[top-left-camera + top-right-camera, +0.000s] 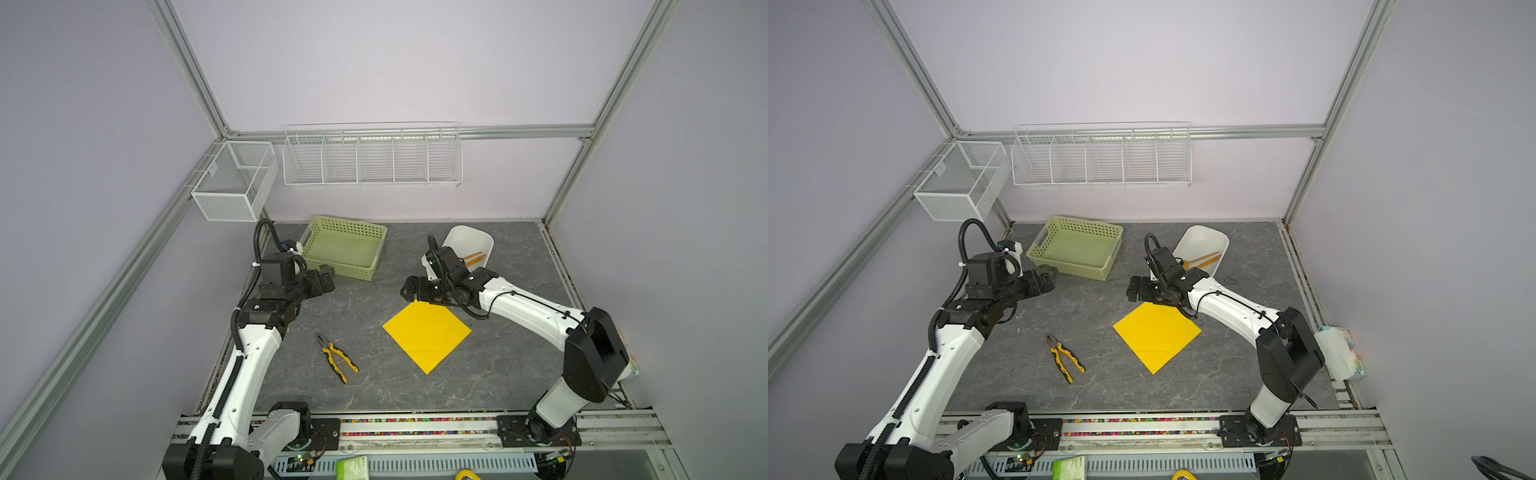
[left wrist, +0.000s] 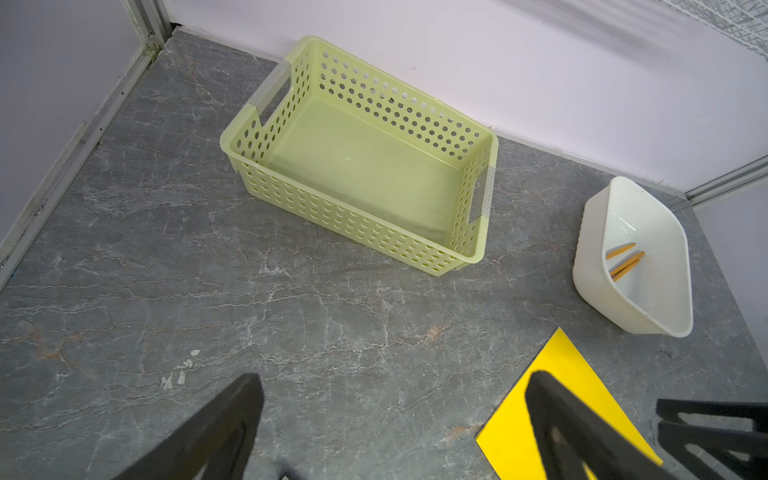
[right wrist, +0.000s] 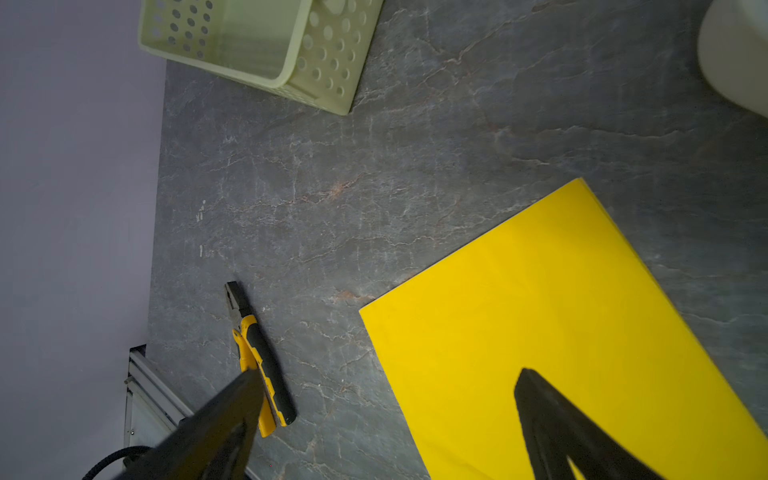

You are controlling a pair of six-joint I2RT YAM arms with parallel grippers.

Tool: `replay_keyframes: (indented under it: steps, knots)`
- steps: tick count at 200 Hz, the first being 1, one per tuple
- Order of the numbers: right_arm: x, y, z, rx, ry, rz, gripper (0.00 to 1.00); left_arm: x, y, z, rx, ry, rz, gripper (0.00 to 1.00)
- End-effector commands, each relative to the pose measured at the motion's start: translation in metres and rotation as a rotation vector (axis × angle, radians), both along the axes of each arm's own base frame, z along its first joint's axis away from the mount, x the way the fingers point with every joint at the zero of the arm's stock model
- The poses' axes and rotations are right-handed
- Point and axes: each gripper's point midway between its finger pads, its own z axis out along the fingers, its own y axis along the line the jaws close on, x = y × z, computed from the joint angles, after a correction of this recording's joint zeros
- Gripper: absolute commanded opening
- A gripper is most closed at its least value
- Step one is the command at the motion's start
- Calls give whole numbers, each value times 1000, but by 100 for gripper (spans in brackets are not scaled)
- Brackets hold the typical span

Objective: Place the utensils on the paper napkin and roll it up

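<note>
The yellow paper napkin (image 1: 427, 336) (image 1: 1156, 336) lies flat on the grey table, turned like a diamond, with nothing on it. The orange utensils (image 1: 473, 258) (image 1: 1202, 261) (image 2: 623, 259) lie inside a white bin (image 1: 486, 239) (image 2: 594, 291) at the back right. My right gripper (image 1: 409, 289) (image 3: 386, 374) hovers open over the napkin's far corner, in front of the bin, empty. My left gripper (image 1: 329, 276) (image 2: 392, 382) is open and empty beside the green basket, left of the napkin (image 2: 552, 415) (image 3: 561, 332).
A pale green perforated basket (image 1: 345, 222) (image 2: 353, 224) stands at the back left. Yellow-and-black pliers (image 1: 336, 357) (image 3: 257, 353) lie left of the napkin. White wire racks (image 1: 372, 158) hang on the back wall. A tissue pack (image 1: 1343, 353) sits off the right edge.
</note>
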Motion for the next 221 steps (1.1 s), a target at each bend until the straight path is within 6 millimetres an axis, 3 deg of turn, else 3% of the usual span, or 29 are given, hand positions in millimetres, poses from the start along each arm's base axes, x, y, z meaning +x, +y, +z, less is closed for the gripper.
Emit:
replay_keyframes:
  steps: [1,26,60,107,136,164,179,221]
  knots:
    - [1,-23,1,-66,-14,7,98,6,-2,6,22,12,-17,100]
    - [9,-38,3,-76,-23,-11,98,20,-13,0,3,48,-36,100]
    - [22,-52,6,-56,-16,-34,99,38,-49,-12,12,113,-121,97]
    - [58,-72,2,-57,-11,-79,99,58,-92,-15,21,172,-245,96]
    - [81,-88,-3,-56,5,-122,99,62,-83,-7,113,149,-255,96]
    - [95,-105,-17,-78,43,-168,98,61,-73,-17,203,106,-260,96]
    - [97,-112,-23,-88,57,-184,98,61,-66,-21,241,88,-249,95]
    - [89,-137,-39,-144,102,-223,98,54,-57,-7,280,24,-224,96]
